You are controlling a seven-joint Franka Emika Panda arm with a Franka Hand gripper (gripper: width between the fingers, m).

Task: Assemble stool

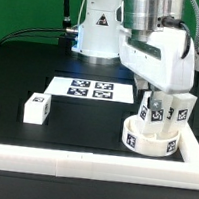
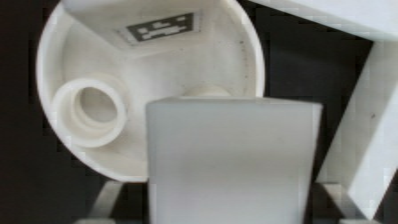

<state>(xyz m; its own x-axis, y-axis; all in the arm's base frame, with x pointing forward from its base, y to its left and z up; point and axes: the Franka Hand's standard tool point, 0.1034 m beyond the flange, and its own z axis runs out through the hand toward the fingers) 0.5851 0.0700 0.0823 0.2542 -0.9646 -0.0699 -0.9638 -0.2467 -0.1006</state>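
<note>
Arm bent down over the seat — jaws pinching, apparently, a leg block.

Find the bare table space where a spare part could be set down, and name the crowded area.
Bare table lies between the marker board, the loose leg block, the seat and the white rail. Crowded: the exterior view's right corner, where the gripper holds a leg at the seat.

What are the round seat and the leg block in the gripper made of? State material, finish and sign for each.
Round seat: apparently white moulded plastic, smooth, faintly glossy; soft sheen on its curved wall. Leg block: likely the same plastic, matte; uniform white face, blurred here.
</note>
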